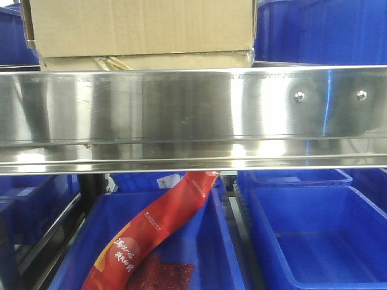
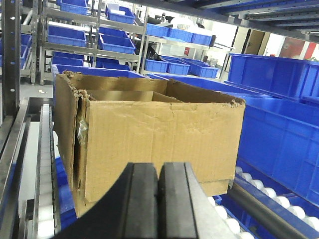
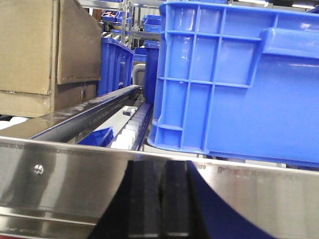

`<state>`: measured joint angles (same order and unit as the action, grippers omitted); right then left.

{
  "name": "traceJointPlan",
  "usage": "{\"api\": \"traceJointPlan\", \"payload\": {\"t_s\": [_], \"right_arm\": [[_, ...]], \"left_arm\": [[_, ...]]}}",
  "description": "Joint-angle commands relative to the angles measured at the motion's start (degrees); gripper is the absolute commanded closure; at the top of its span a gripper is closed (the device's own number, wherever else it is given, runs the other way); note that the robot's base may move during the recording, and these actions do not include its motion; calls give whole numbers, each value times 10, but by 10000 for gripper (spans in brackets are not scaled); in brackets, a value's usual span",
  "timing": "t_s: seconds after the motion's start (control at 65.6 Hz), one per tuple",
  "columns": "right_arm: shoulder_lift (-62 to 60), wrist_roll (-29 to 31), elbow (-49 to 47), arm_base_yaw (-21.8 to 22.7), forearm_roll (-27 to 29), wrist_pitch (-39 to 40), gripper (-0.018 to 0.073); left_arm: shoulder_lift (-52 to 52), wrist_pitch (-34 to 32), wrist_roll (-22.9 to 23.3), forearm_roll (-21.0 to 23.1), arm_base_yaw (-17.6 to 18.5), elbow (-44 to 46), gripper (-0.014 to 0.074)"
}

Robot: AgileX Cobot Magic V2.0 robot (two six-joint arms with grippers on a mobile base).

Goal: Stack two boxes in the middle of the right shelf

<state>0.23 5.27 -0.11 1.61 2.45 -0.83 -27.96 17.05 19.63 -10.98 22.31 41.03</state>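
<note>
Upper left of the front view: cardboard box (image 1: 142, 27) sits on the shelf behind the silver rail (image 1: 181, 115), apparently on a second box (image 1: 151, 61), mostly hidden. Stack looks done, can't confirm. Left wrist view shows the open-topped box (image 2: 149, 139) centre frame on the rollers (image 2: 259, 191). Left tool (image 2: 158, 204) pads closed together, empty. Right tool (image 3: 160, 209) likewise closed, empty, by the rail, blue bin (image 3: 239, 79) ahead. Lower box edges cut off.

Text: only on red packet
Red packet (image 1: 154, 232), lower left of front view, white Chinese chars, too blurry to read.
</note>
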Motion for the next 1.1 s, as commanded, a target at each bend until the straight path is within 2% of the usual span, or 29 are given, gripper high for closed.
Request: {"api": "traceJointPlan", "payload": {"t_s": [0.0, 0.518, 0.64, 0.701, 0.808, 0.884, 1.082], "right_arm": [[-2, -2, 1, 2, 3, 14, 720], [-2, -2, 1, 2, 3, 14, 720], [-2, -2, 1, 2, 3, 14, 720], [-2, -2, 1, 2, 3, 14, 720], [-2, -2, 1, 2, 3, 14, 720], [-2, -2, 1, 2, 3, 14, 720], [-2, -2, 1, 2, 3, 14, 720]], "left_arm": [[3, -15, -1, 1, 1, 1, 692], [3, -16, -1, 1, 1, 1, 692], [9, -36, -1, -39, 0, -26, 692], [26, -38, -8, -37, -15, -59, 693], [70, -70, -95, 4, -62, -141, 699], [101, -112, -135, 29, -92, -205, 699], [207, -184, -140, 50, -162, -339, 699]]}}
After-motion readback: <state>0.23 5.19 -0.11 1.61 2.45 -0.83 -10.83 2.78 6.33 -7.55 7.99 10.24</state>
